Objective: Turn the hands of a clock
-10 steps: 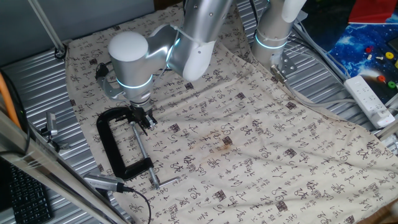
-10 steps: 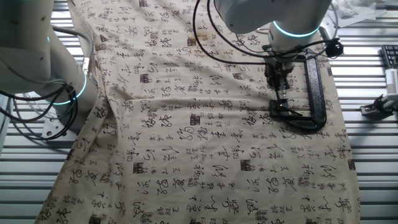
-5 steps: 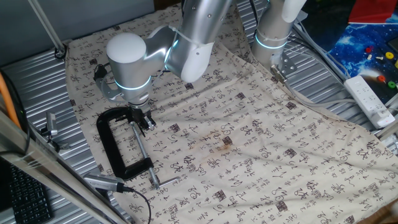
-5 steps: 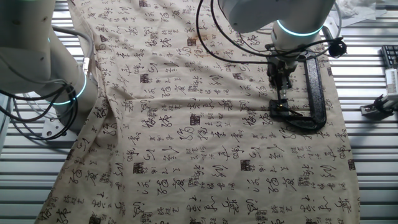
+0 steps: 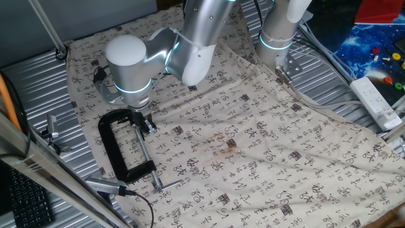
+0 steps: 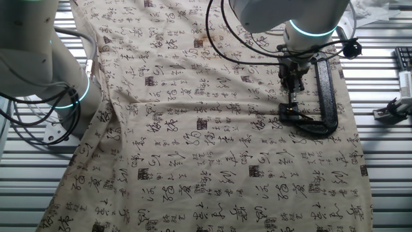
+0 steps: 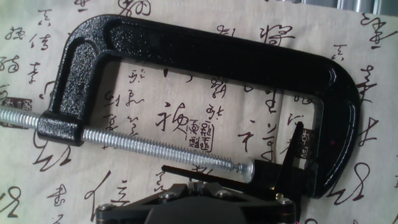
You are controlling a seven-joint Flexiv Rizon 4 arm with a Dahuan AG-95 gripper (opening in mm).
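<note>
Claw (image 7: pixel 205 202) cut off by bottom edge, fingertips unseen; hands (image 7: pixel 249 171) pivot hidden.

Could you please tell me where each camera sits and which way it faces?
One fixed view: high, looking down over the cloth; arm and gripper above the clamp at left.
The other fixed view: opposite side, overhead; gripper by the clamp at right.
Hand view: on the hand, close above the clamp, screw and hands; gripper base at bottom.
All share the clamp.

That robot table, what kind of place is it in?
Probably a robot lab or workshop: a robot arm works over a cloth-covered metal table, with a clamp on it and a power strip beside it.
</note>
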